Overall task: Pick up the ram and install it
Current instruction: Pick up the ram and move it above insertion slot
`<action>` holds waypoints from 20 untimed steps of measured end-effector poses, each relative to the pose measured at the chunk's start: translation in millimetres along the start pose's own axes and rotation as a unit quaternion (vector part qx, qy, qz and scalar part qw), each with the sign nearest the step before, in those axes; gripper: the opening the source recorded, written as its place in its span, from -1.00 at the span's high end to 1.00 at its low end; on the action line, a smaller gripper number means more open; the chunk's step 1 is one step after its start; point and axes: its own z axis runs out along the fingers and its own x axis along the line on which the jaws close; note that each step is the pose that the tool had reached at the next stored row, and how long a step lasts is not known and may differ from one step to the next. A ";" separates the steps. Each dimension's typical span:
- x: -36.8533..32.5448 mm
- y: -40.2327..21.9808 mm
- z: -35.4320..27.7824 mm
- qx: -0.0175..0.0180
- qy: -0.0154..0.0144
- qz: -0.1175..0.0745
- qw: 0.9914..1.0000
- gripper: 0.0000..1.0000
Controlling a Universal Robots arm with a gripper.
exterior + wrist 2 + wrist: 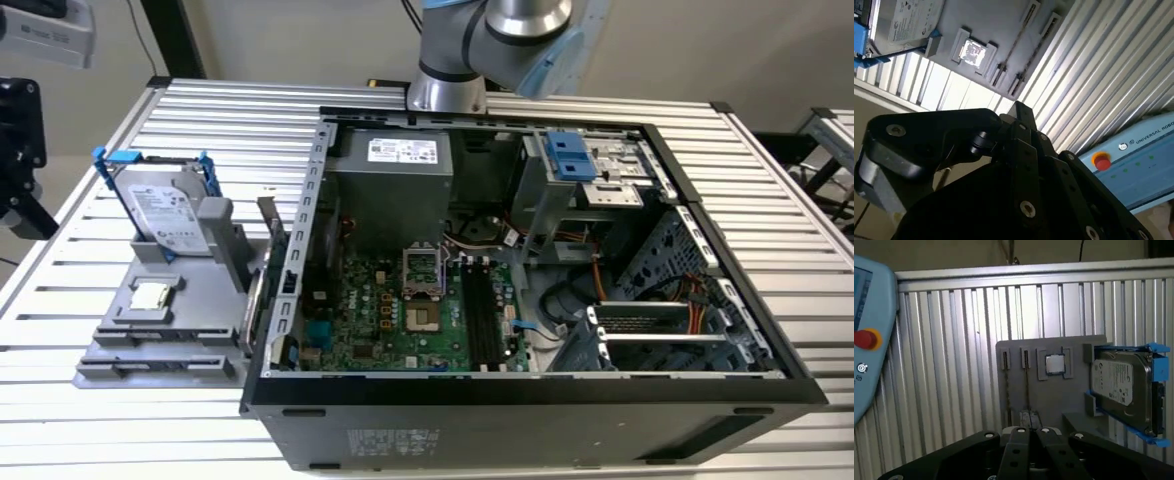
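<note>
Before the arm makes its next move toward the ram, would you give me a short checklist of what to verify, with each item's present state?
1. The ram stands on edge in the gray fixture: ok.
2. The tool is apart from the ram, not touching it: ok.
3. The processor chip and the hard drive sit apart from the ram: ok.
4. The computer case is open on top, with the memory slots exposed: ok.
5. Slot latches are open: cannot tell.
6. The tool is lined up over the ram: cannot tell.
</note>
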 end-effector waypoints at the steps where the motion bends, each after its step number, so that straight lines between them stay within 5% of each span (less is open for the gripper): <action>1: -0.2 0.0 0.1 0.000 0.000 -0.008 1.000 1.00; 7: -1.2 0.1 0.8 -0.003 0.001 -0.056 0.998 1.00; 15: -2.0 0.1 1.5 -0.005 0.001 -0.110 0.994 1.00; 20: -2.1 0.1 1.6 -0.005 0.002 -0.115 0.993 1.00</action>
